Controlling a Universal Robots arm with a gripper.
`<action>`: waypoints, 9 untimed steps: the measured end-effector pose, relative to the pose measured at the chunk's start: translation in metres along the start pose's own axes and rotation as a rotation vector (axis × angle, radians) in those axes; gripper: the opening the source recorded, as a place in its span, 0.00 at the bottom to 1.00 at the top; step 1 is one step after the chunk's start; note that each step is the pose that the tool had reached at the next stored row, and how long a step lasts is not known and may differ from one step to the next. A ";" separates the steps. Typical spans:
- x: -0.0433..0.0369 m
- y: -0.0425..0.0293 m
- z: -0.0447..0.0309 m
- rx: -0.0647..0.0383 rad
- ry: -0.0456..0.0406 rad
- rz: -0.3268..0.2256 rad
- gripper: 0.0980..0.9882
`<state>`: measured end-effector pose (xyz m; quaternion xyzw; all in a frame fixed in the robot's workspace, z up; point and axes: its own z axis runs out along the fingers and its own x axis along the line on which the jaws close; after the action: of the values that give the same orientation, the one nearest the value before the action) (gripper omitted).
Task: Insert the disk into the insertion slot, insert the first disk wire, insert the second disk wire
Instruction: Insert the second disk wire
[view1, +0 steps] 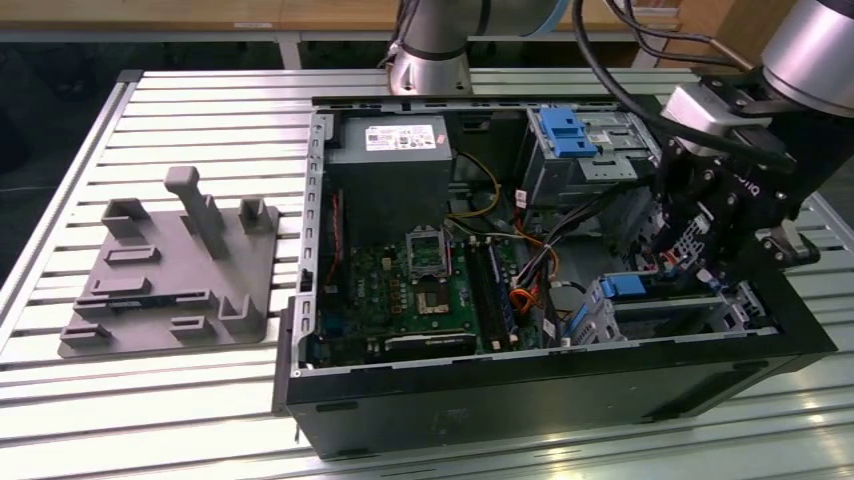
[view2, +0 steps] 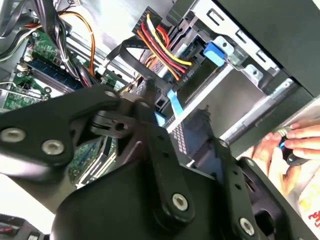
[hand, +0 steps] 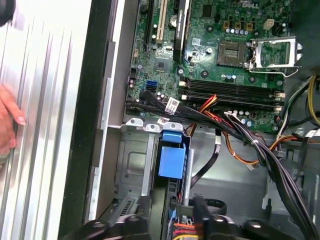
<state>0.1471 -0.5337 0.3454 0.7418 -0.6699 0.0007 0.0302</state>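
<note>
The disk (view1: 627, 290), marked by its bright blue carrier, lies inside the insertion slot (view1: 727, 315), a bare silver cage at the exterior view's right end of the open computer case. My gripper (view1: 671, 262) reaches down into the case just above the disk's far end. In the first wrist view the blue handle (hand: 172, 157) sits in the cage (hand: 131, 165), and my gripper (hand: 174, 207) is open. A bundle of red, yellow and orange wires (view2: 165, 50) runs to the disk's edge (view2: 200, 80).
A larger grey drive bay with a blue latch (view1: 574, 135) stands at the back of the case. The motherboard (view1: 414, 290) and loose cable bundles (hand: 260, 150) lie beside the cage. A grey fixture block (view1: 174, 270) rests on the slatted table. A person's hand (view2: 290, 145) is beside the case.
</note>
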 end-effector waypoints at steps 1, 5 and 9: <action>0.0001 0.0001 -0.0028 0.000 0.0001 0.000 0.46; 0.0002 0.0005 -0.0126 0.000 0.0000 0.001 0.53; 0.0006 0.0010 -0.0235 0.000 -0.0001 0.001 0.53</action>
<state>0.1471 -0.5334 0.3689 0.7414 -0.6704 0.0006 0.0302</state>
